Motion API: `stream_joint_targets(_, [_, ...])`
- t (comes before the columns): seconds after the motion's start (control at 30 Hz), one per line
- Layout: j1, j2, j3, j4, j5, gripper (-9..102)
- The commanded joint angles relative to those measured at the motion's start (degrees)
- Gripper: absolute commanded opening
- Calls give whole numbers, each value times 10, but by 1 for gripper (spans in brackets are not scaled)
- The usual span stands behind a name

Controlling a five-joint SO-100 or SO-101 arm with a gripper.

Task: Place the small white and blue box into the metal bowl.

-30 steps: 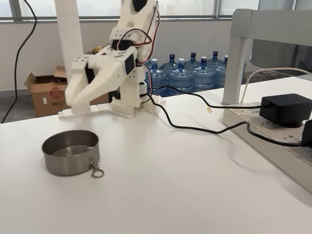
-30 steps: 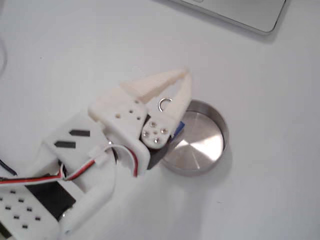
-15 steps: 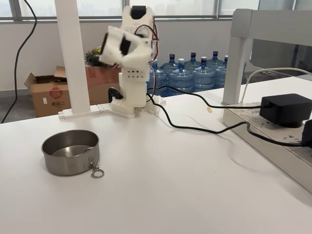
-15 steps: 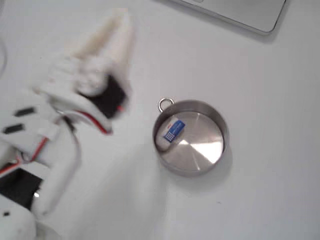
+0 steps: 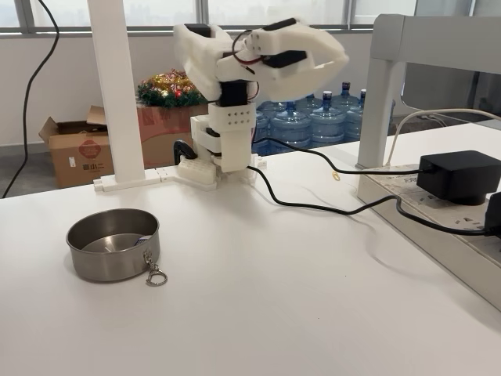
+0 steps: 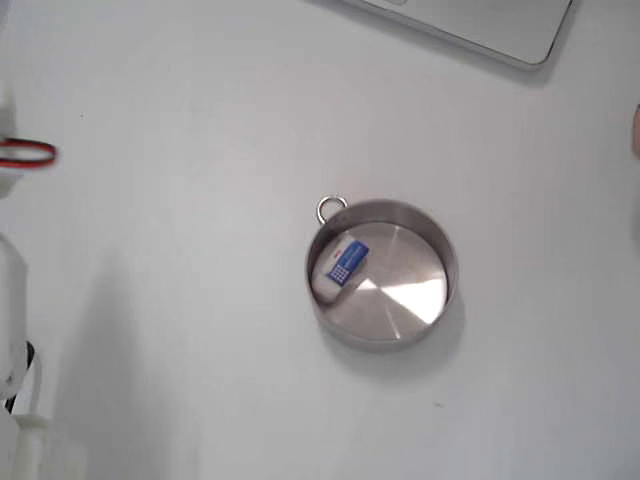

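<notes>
The metal bowl [image 5: 113, 254] stands on the white table at the front left, its ring clip [image 5: 155, 276] hanging toward the camera. From above, the small white and blue box [image 6: 340, 268] lies flat inside the bowl [image 6: 405, 285], against the wall nearest the ring clip [image 6: 331, 208]. My gripper [image 5: 343, 58] is raised high over the arm's base at the back of the table, pointing right, far from the bowl. Its fingers meet at the tips with nothing between them.
A black cable [image 5: 313, 205] runs from the arm's base to a black adapter [image 5: 458, 176] on the right. A white post [image 5: 116, 86] stands behind the bowl. Water bottles [image 5: 313, 117] and a cardboard box [image 5: 74, 153] sit beyond the table. A grey slab edge [image 6: 480, 25] lies at top.
The arm lifted away from the bowl, swung up and back, and now points right. The box, half hidden under the gripper a second ago, lies uncovered in the bowl.
</notes>
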Motion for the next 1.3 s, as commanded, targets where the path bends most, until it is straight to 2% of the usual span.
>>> stream_joint_targets(0.0, [-55, 3, 31, 83, -115, -3])
stream_joint_targets(0.17, [-57, 57, 31, 225, -140, -3])
stream_joint_targets(0.43, [-54, 334, 29, 633, -139, -3])
stream_joint_targets(0.53, [-53, 353, 28, 736, -139, -3])
stream_joint_targets(0.77, [-38, 353, 28, 810, -139, -3])
stream_joint_targets(0.9, [8, 354, 28, 812, -139, -3])
stream_joint_targets(1.27, [9, 355, 28, 812, -139, -3])
